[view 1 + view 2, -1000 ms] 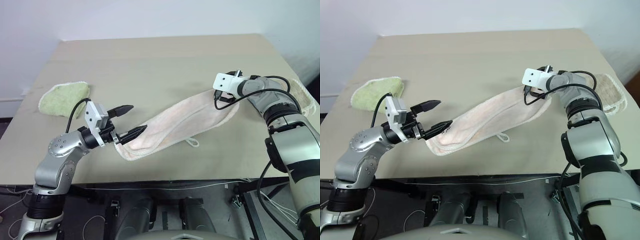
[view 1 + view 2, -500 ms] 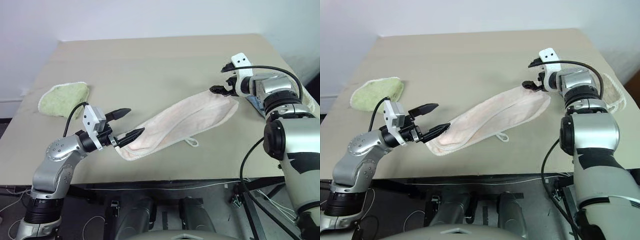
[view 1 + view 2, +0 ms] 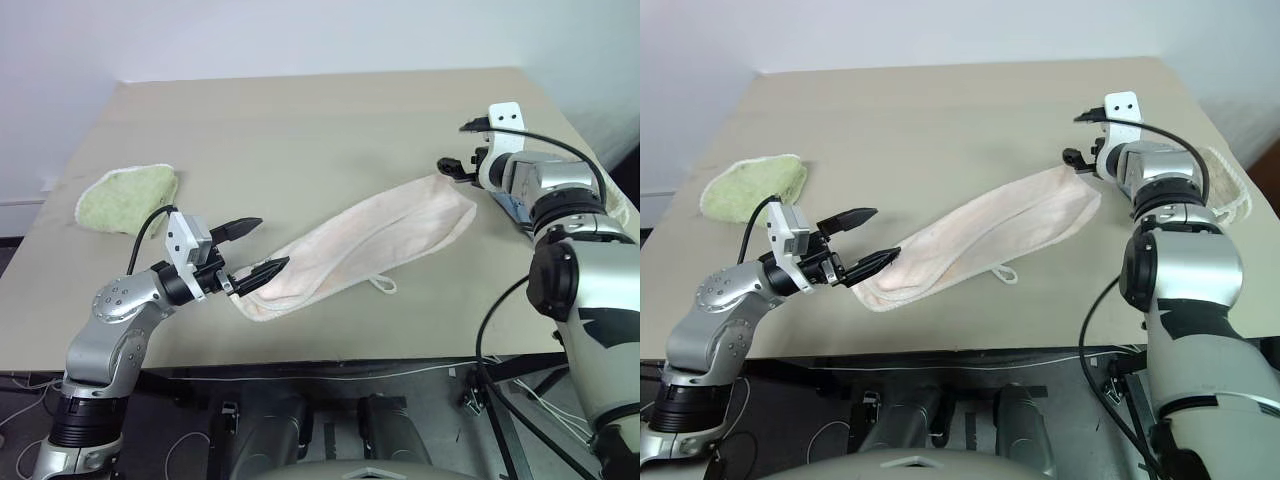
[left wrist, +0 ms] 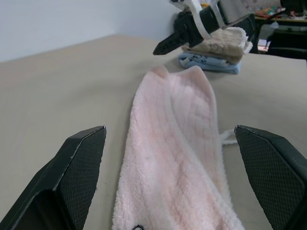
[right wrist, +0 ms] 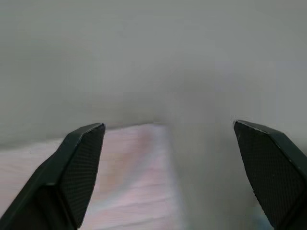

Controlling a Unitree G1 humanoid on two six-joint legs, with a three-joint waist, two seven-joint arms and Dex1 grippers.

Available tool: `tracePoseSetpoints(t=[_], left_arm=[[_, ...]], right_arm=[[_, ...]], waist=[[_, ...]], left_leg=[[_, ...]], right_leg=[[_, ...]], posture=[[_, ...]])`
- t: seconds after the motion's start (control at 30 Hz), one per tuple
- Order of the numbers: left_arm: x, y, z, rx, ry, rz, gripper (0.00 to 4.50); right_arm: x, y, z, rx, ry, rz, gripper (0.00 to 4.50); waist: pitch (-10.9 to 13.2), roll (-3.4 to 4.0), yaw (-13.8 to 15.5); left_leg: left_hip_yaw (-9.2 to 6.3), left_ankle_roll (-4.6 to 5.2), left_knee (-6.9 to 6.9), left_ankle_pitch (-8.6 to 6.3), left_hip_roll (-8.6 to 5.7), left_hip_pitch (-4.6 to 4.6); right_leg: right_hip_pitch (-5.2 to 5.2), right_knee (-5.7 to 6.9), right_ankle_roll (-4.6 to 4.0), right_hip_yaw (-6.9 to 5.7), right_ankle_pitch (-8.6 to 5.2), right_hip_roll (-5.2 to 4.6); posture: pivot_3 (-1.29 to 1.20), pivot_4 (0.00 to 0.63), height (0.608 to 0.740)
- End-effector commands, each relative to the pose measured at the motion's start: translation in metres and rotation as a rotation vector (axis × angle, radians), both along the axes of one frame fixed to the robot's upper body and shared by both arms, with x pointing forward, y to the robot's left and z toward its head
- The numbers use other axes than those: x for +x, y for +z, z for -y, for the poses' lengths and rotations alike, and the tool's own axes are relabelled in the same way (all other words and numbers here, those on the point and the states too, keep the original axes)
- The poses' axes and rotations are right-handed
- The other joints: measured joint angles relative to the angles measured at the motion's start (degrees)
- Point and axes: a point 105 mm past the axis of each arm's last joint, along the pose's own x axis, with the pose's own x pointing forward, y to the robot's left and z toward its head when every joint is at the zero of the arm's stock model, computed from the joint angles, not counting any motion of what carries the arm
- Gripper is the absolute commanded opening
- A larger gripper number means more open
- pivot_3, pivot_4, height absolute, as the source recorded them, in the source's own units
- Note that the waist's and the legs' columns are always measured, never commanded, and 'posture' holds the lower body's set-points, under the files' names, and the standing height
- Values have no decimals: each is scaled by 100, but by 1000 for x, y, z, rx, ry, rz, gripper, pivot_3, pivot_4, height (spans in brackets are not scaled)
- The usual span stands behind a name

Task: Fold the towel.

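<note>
Laid diagonally across the middle of the counter [image 3: 330, 110]: the towel [image 3: 360, 248], near end toward the front left, far end toward the back right. Off its front edge, a small loop [image 3: 384, 286], flat on the counter. At the towel's near end, the left gripper [image 3: 256, 247], one of its fingers [image 3: 262, 270] over the towel's end, the other above and apart. Just beyond the far end, the right gripper [image 3: 462, 146], apart from the cloth. Far left on the counter, the green towel [image 3: 128, 198], well apart. At the right edge, behind the right arm, stacked folded towels [image 4: 216, 48].
</note>
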Motion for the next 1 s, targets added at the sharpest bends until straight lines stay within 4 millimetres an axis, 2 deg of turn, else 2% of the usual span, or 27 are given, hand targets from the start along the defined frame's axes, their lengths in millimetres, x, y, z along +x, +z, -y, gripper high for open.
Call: tracePoseSetpoints(t=[0.03,0.13,0.3,0.43,0.63,0.8,1.0], left_arm=[[-2,3,-3,34,0,37,4500],[-3,2,-4,37,1,39,4500],[-4,1,-5,51,3,45,4500],[-5,2,-4,50,10,51,4500],[-8,1,-7,49,27,50,4500],[-11,-1,-10,53,43,46,4500],[-19,-7,-13,64,58,39,4500]], right_arm=[[1,26,2,-266,99,81,4488],[0,21,10,-493,116,45,4488],[-1,13,5,-644,190,-6,4488],[0,7,-9,-603,251,-16,4488],[0,-5,-12,-651,264,-57,4488],[-1,-12,-7,-744,264,-79,4488],[-3,-1,9,-769,223,-69,4488]], waist=[[0,0,-12],[0,0,-3],[0,0,-7],[0,0,-4],[0,0,7],[0,0,7],[0,0,6]], left_leg=[[1,-2,0,1,0,0],[2,-3,-1,2,0,0],[3,-5,0,2,0,2],[3,-7,1,4,0,4],[3,-7,1,4,0,8],[3,-7,2,4,0,10],[3,-9,1,5,0,12]], right_leg=[[0,0,0,0,0,0],[-4,4,0,1,0,1],[-5,11,-1,2,0,1],[-7,19,-2,3,-1,2],[-7,28,-4,4,-2,3],[-7,31,-5,5,-2,3],[-7,33,-7,5,-4,3]], posture=[[0,150,740],[0,150,740],[0,150,740],[0,150,740],[0,150,740],[0,150,740],[0,150,740]])
